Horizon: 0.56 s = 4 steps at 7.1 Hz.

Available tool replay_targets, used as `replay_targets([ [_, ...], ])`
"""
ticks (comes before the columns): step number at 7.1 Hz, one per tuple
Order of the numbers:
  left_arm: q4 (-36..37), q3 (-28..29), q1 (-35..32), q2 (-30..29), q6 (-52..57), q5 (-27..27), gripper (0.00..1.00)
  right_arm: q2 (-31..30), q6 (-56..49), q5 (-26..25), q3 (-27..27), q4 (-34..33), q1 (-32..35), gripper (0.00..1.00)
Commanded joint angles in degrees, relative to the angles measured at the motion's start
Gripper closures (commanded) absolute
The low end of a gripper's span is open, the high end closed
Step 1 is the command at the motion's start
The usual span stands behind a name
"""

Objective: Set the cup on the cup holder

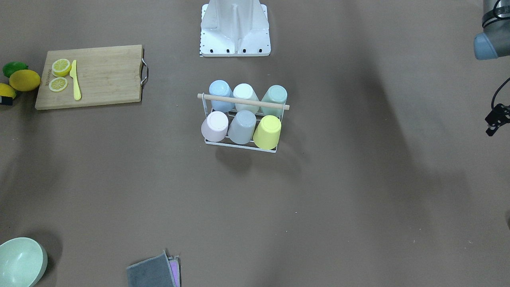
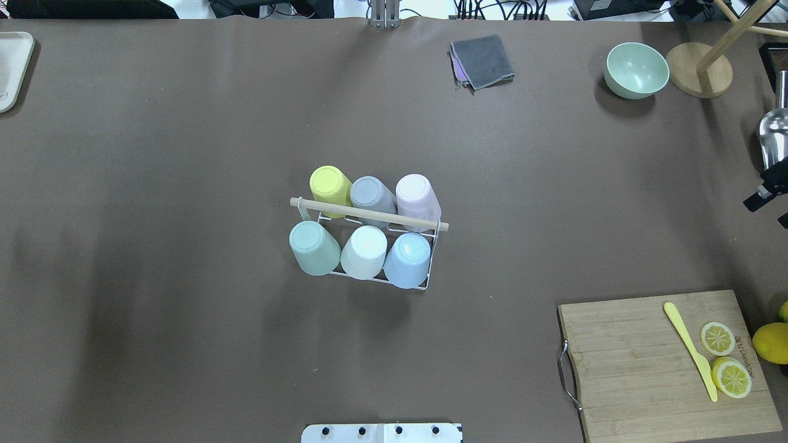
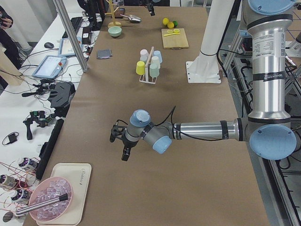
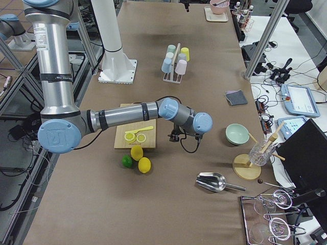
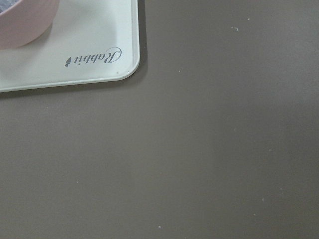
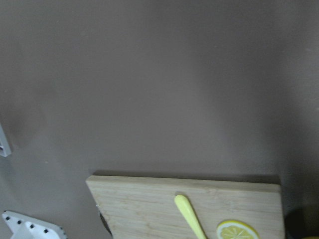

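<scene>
The cup holder is a white wire rack with a wooden rod handle, standing mid-table; it also shows in the overhead view. Six cups sit upside down on its prongs, among them yellow, grey, pink and blue. My left gripper hovers far from the rack, near a white tray, and only its edge shows in the front-facing view. My right gripper hovers beside the cutting board, cut off in the overhead view. Both grippers are open.
A bamboo cutting board holds lemon slices and a yellow knife, with whole lemons beside it. A green bowl, a grey cloth and a metal scoop lie at the far side. A white tray sits to one side of the left wrist.
</scene>
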Motion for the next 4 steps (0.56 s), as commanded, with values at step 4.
replay_targets([
  [4, 18.19, -1.44, -8.3, -0.3, 19.46, -8.18, 0.02, -5.89, 5.29, -14.52, -0.35, 21.14, 3.14, 0.06],
])
